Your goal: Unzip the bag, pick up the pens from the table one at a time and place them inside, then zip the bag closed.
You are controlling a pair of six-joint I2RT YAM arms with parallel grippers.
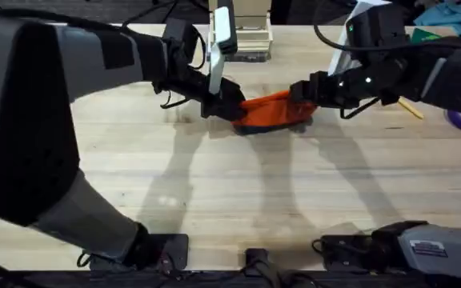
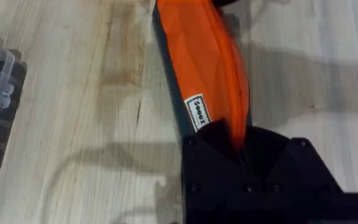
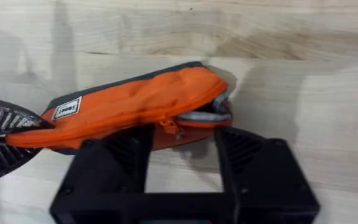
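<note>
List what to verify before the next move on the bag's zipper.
1. Left gripper anchors the bag, jaws shut on its end: ok.
2. Right gripper lined up at the zipper pull, jaws open astride the bag: ok.
3. Pull actually gripped: not ok.
4. Zipper fully open: not ok, there is a gap at one end only.
5. Yellow pen lying on the table, clear of both arms: ok.
6. Any pens already inside: cannot tell.

The bag carries 1 small white label with dark letters near its dark edge, also seen from the right wrist; the letters are only partly readable.
</note>
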